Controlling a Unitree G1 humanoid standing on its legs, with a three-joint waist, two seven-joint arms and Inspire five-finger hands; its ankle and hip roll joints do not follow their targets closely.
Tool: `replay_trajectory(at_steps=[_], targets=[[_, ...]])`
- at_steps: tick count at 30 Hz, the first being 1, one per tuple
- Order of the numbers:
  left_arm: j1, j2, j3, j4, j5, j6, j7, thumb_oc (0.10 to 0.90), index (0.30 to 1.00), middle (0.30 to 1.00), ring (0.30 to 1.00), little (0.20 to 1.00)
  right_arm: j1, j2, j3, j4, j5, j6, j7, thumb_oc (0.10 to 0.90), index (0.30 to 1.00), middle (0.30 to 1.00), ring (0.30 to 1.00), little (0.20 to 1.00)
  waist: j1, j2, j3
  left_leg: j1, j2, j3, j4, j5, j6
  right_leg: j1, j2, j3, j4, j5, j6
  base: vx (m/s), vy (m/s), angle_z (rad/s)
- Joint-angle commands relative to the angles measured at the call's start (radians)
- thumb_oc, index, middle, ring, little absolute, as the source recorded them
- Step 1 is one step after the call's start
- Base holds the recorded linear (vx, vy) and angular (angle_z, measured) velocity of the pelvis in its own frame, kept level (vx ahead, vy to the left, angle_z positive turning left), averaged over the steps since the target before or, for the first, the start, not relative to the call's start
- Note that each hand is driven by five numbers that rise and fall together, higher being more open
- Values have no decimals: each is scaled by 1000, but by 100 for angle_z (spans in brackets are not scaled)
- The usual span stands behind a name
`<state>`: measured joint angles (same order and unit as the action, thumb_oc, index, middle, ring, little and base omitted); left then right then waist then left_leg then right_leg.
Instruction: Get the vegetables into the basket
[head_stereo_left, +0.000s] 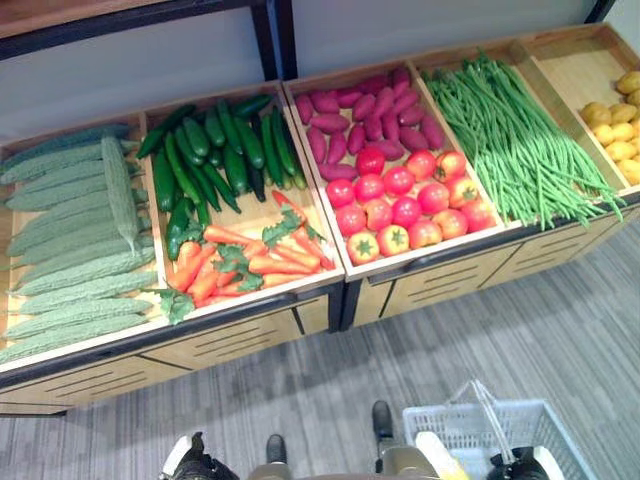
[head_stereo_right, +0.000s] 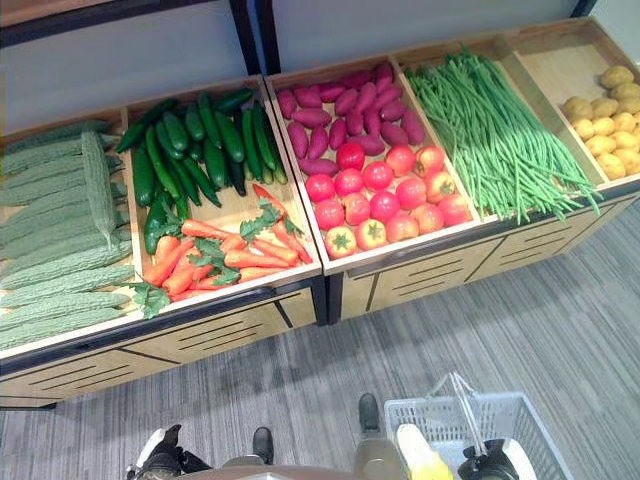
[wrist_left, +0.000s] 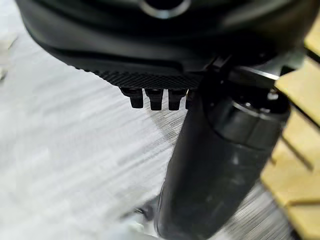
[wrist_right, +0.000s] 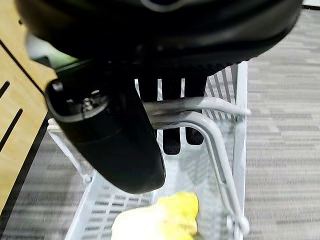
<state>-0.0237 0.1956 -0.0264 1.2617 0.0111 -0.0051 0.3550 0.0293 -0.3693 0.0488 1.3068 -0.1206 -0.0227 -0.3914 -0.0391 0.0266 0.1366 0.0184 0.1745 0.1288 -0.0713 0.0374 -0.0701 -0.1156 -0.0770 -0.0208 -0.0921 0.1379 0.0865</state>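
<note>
Hanging low, right hand (wrist_right: 150, 75) fingers (wrist_right: 172, 142) curl under basket handle (wrist_right: 200, 112).

Head stereo pair downward, same produce bins (head_stereo_left: 330, 190) + basket (head_stereo_right: 520, 420); wrist cams v. close along fingers (wrist_right: 175, 130)

Bright, even light falls from above on the wooden bins (head_stereo_left: 585, 62). The tomatoes (head_stereo_left: 405, 210) carry small white glints. A narrow dark shadow runs under the bins' front edge, the grey floor (head_stereo_left: 500, 340) is softly lit, and the white basket (head_stereo_left: 545, 440) glares pale.
</note>
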Motion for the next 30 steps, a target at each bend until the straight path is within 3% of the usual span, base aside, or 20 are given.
replay_trajectory(at_steps=[1, 2, 6, 9, 10, 13, 14, 17, 20, 22, 23, 26, 28, 29, 30], targets=[[-60, 71, 158, 56, -262, -54, 115, 900, 1000, 1000, 1000, 1000, 8, -41, -3, 28, -21, 1, -41, 400, 300, 300, 300, 300, 11, -78, -20, -20, -13, 20, -11, 51, -54, 63, -68, -30, 23, -41, 81, 56, -67, -2], [-68, 78, 232, 61, -360, -77, 163, 900, 1000, 1000, 1000, 1000, 8, -40, 0, 34, -32, 4, -41, 400, 300, 300, 300, 300, 10, -78, -26, -13, -10, 22, -13, 51, -56, 73, -66, -34, 19, -43, 79, 47, -47, -5], [-80, 154, 432, 118, -501, -110, 292, 900, 1000, 1000, 1000, 1000, 2, -57, 7, 50, -48, 0, -41, 400, 300, 300, 300, 300, 12, -76, -46, 5, -5, 28, -16, 45, -63, 91, -63, -41, 15, -51, 76, 25, -16, -4], [-61, 225, 468, 143, -491, -107, 303, 900, 1000, 1000, 1000, 1000, 8, -64, 26, 32, -61, -7, -22, 400, 300, 300, 300, 300, 3, -73, -59, 18, -7, 42, -16, 36, -65, 99, -63, -37, 12, -51, 77, 19, 29, -6], [-64, 280, 463, 81, -448, -127, 347, 900, 1000, 1000, 1000, 1000, 8, -70, 38, 15, -69, -18, -21, 400, 300, 300, 300, 300, 2, -72, -63, 22, -10, 46, -16, 32, -66, 99, -66, -35, 11, -47, 80, 4, 39, -3], [-64, 322, 448, -24, -372, -144, 415, 900, 1000, 1000, 1000, 1000, 12, -69, 46, 16, -76, -29, -27, 400, 300, 300, 300, 300, 7, -72, -65, 21, -15, 44, -16, 29, -66, 99, -72, -38, 9, -44, 83, -9, 18, 1], [-29, 404, 407, -274, -133, -144, 575, 900, 1000, 1000, 1000, 1000, 31, -56, 47, 16, -75, -52, -35, 400, 300, 300, 300, 300, 20, -75, -63, 22, -18, 34, -16, 24, -66, 103, -77, -45, 10, -45, 89, 0, 0, 0], [0, 458, 423, -487, 17, -114, 691, 900, 1000, 1000, 1000, 1000, 47, -38, 29, 42, -52, -72, -36, 400, 300, 300, 300, 300, 35, -80, -65, 11, -24, 18, -16, 26, -66, 100, -87, -60, 9, -37, 94, -23, 3, 14], [-1, 506, 427, -624, 151, -64, 738, 900, 1000, 1000, 1000, 1000, 57, -28, 21, 60, -36, -80, -29, 400, 300, 300, 300, 300, 34, -86, -70, 10, -27, 13, -16, 21, -67, 103, -93, -69, 8, -36, 98, -7, 0, 9], [-4, 519, 419, -711, 205, -50, 724, 900, 1000, 1000, 1000, 1000, 58, -26, 16, 68, -32, -82, -24, 400, 300, 300, 300, 300, 36, -87, -72, 8, -28, 11, -16, 20, -68, 103, -95, -73, 7, -35, 100, -10, 2, 5], [-5, 520, 415, -848, 274, -35, 686, 900, 1000, 1000, 1000, 1000, 59, -24, 11, 64, -29, -83, -23, 400, 300, 300, 300, 300, 35, -86, -72, 4, -29, 9, -16, 19, -68, 102, -97, -75, 6, -33, 101, -19, 7, 6], [-15, 517, 370, -902, 311, -60, 621, 900, 1000, 1000, 1000, 1000, 54, -30, 18, 46, -31, -84, -19, 400, 300, 300, 300, 300, 26, -86, -70, 3, -29, 9, -16, 19, -67, 99, -98, -71, 5, -30, 101, -16, 4, 4], [-20, 557, 285, -963, 337, -131, 490, 900, 1000, 1000, 1000, 1000, 40, -47, 35, 9, -45, -87, -12, 400, 300, 300, 300, 300, 14, -80, -69, 6, -28, 16, -16, 20, -67, 98, -98, -63, 5, -25, 101, 0, 0, 0], [-20, 557, 286, -964, 336, -132, 487, 900, 1000, 1000, 1000, 1000, 42, -46, 34, 7, -45, -85, -12, 400, 300, 300, 300, 300, 16, -80, -69, 6, -28, 17, -16, 19, -67, 98, -98, -62, 5, -25, 101, 0, 0, 0], [-11, 630, 229, -981, 333, -184, 383, 900, 1000, 1000, 1000, 1000, 40, -61, 39, -17, -52, -91, -1, 400, 300, 300, 300, 300, 7, -73, -67, 12, -27, 24, -16, 19, -67, 99, -98, -58, 5, -22, 102, -12, 18, -3]])
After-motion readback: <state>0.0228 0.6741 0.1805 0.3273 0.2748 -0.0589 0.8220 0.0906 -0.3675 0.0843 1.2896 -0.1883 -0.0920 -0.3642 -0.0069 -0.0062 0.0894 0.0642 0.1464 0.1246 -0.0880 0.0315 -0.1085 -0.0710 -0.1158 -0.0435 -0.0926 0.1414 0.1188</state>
